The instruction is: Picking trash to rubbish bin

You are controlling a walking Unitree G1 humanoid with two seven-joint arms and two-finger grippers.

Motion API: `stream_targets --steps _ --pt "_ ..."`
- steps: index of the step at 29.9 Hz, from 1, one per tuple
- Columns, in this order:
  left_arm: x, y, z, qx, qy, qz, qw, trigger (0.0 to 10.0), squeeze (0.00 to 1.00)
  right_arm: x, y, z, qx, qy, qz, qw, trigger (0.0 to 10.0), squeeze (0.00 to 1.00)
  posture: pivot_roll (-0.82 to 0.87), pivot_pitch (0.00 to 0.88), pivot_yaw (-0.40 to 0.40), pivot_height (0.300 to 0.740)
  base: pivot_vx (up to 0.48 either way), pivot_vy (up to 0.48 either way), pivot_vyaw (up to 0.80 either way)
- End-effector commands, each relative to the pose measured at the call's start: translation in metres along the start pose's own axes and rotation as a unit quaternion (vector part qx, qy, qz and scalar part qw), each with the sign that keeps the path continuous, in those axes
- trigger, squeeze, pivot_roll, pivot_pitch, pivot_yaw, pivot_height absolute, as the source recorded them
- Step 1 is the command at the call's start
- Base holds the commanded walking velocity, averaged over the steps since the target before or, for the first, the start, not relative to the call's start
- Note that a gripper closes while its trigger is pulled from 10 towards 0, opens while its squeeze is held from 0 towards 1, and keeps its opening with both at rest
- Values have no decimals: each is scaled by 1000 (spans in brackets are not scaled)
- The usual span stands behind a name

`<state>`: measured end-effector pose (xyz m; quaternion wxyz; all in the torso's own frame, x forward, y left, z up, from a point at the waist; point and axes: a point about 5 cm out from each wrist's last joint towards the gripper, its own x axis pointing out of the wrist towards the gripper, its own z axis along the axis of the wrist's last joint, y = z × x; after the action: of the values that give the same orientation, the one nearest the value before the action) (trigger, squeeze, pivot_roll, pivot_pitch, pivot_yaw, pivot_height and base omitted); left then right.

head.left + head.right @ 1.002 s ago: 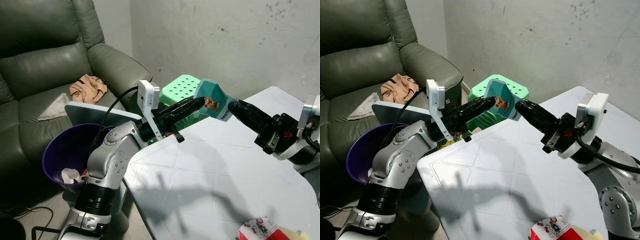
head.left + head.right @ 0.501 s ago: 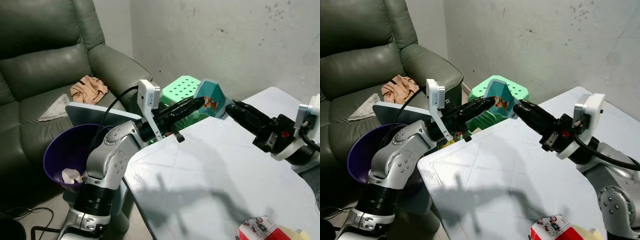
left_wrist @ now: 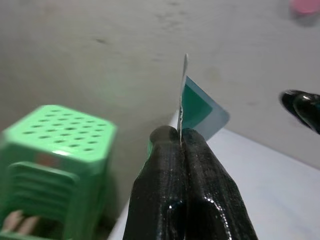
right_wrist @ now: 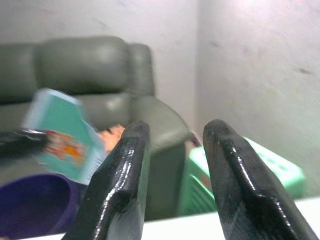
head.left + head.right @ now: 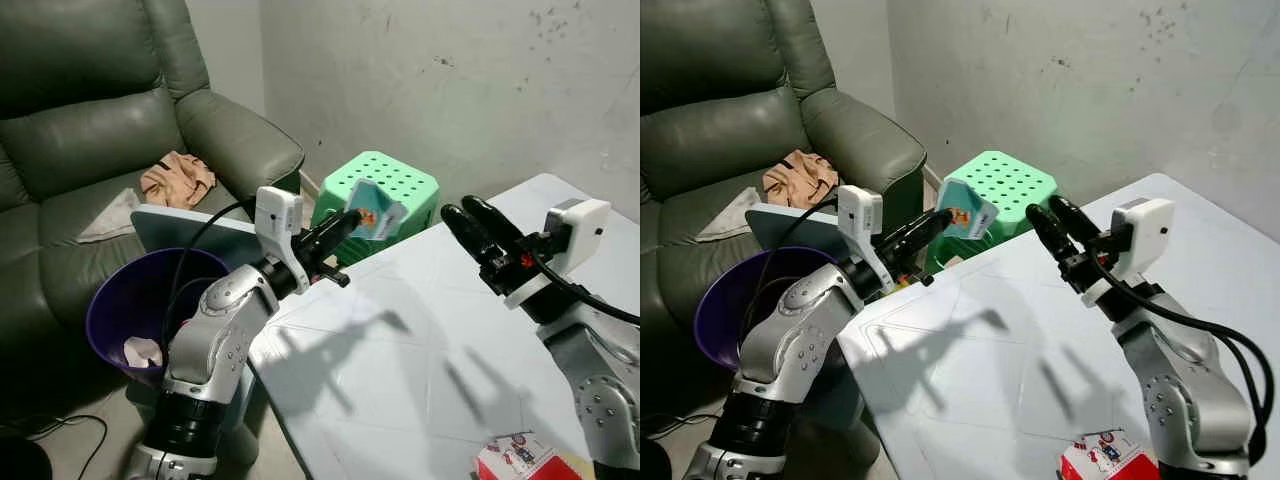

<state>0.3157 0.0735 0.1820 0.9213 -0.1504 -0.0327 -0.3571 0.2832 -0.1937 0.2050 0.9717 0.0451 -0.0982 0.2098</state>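
My left gripper [image 5: 352,218] pinches a teal snack packet [image 5: 376,216] above the white table's [image 5: 430,340] left edge, before the green stool [image 5: 385,180]; its print is unreadable. My right gripper [image 5: 468,215] hangs parted, holding nothing. The purple bin [image 5: 125,300] sits beside the table's left edge.

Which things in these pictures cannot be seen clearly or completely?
- Purple rubbish bin: the left arm covers its near side in both eye views.
- Red and white packet: cut off by the bottom edge of both eye views.
- Teal packet held by the left end effector: edge-on in the left wrist view; its print is blurred in the right wrist view.
- Right end effector: open and holding nothing.
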Motion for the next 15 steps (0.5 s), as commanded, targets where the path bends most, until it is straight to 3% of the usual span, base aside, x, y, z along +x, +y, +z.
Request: stream_targets --steps 1,2,9,11,15 --pt "-2 5 4 18 -9 27 999 10000 0 2 -2 -2 -7 7 -15 1000 10000 1000 -123 79 -68 740 0 0 0" --pt "-5 12 5 25 -11 55 998 10000 0 5 -4 -8 -26 21 -41 999 10000 1000 -114 77 -70 740 0 0 0" --pt "-13 28 2 58 4 123 991 10000 0 11 -3 -26 -20 59 -87 994 10000 1000 -98 67 -69 740 0 0 0" --pt "-18 33 -1 103 14 143 984 10000 0 14 5 -33 -18 59 -88 994 10000 1000 -88 63 -63 740 0 0 0" --pt "-22 39 -1 85 10 174 981 10000 0 15 10 -40 -27 65 -92 993 10000 1000 -85 61 -58 740 0 0 0"
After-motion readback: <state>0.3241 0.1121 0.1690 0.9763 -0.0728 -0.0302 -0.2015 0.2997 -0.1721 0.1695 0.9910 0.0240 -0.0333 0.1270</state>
